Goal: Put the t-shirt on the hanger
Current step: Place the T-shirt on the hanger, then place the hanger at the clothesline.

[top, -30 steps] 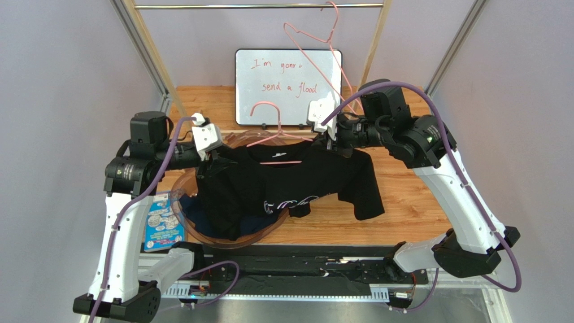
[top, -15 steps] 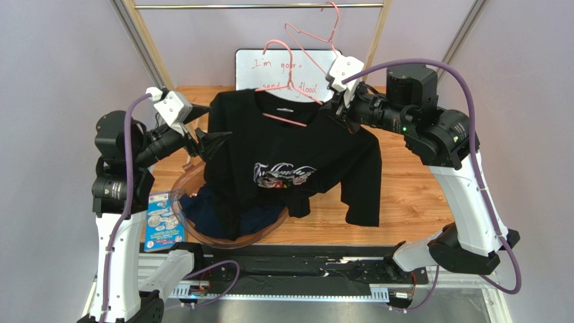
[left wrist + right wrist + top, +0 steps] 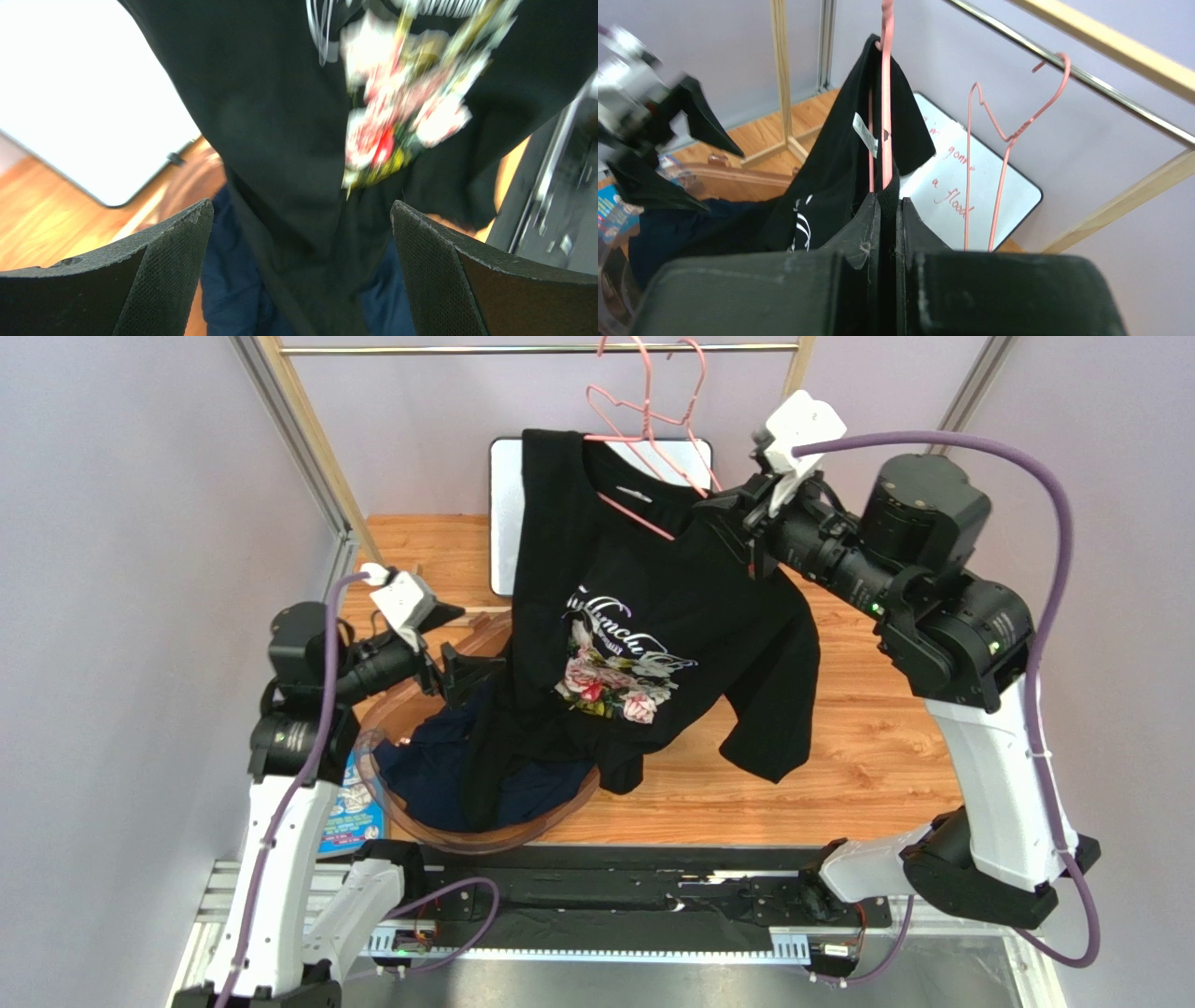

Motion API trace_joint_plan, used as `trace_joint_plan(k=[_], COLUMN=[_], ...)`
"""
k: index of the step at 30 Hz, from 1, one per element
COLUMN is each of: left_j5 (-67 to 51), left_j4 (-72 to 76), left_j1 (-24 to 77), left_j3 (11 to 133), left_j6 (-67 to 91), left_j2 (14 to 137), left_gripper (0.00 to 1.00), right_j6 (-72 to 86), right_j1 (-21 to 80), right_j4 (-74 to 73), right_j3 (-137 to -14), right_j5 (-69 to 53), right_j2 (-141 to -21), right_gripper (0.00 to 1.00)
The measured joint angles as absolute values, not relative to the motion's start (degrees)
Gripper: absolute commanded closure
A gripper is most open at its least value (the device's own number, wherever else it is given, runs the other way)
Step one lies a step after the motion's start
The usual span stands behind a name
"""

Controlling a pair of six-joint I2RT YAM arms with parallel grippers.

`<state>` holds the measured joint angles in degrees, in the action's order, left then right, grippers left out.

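we saw the left gripper (image 3: 470,667) gaping wide and empty above the basket (image 3: 397,812) near the bench's left edge. the t-shirt (image 3: 659,616) hung on the hanger (image 3: 634,507), raised over the bench's far edge. the right gripper (image 3: 732,525) was clamped on that hanger through the shoulder cloth.

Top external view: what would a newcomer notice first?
The black printed t-shirt hangs mid-air on a pink hanger, pinched by the right pincer beneath the metal rail. Lower left, the left pincer gapes open by a basket holding a navy garment.
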<state>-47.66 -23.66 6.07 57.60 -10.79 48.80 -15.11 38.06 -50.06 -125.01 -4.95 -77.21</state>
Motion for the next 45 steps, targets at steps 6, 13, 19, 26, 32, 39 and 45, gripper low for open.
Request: trace_joint_plan(k=[6,13,19,26,32,39,45], left_j5=[-46.76,-48.47,-51.07,-42.74,-32.34,-26.92,-25.3], left_j4=[-21.34,-19.44,-14.26,-1.58,2.26,-4.27,-9.02], left_j1=[12.71,19.42,28.51,36.8,38.68,37.21,25.06], left_j3=[55.53,55.31,51.53,47.79,51.55,55.75,70.04], left_j6=[-19.73,-23.11,-20.58,-10.22,-6.11,-8.19,-14.85], left_j2=[60.51,71.02,70.26,72.29,79.72,76.73,71.61], left_gripper=[0.01,0.01,0.01,0.1,1.0,1.0,1.0], right_j6=[-13.34,-12.64,-12.49,-11.75,-11.14,-11.4,-12.56], right_j1=[38.06,38.06,38.06,38.06,38.06,38.06,38.06], right_j4=[-46.17,-44.51,-42.7,-41.52,-40.82,-37.85,-33.89], right_j3=[-125.19,-125.86,-125.78,-124.64,-123.55,-119.66,-117.82], right_j5=[-5.63,-6.48,-6.52,-6.5,-6.39,-5.3,-5.1], right_j2=[-75.59,-75.64,-75.77,-76.44,-76.77,-75.85,-75.22], right_gripper=[1.0,1.0,1.0,1.0,1.0,1.0,1.0])
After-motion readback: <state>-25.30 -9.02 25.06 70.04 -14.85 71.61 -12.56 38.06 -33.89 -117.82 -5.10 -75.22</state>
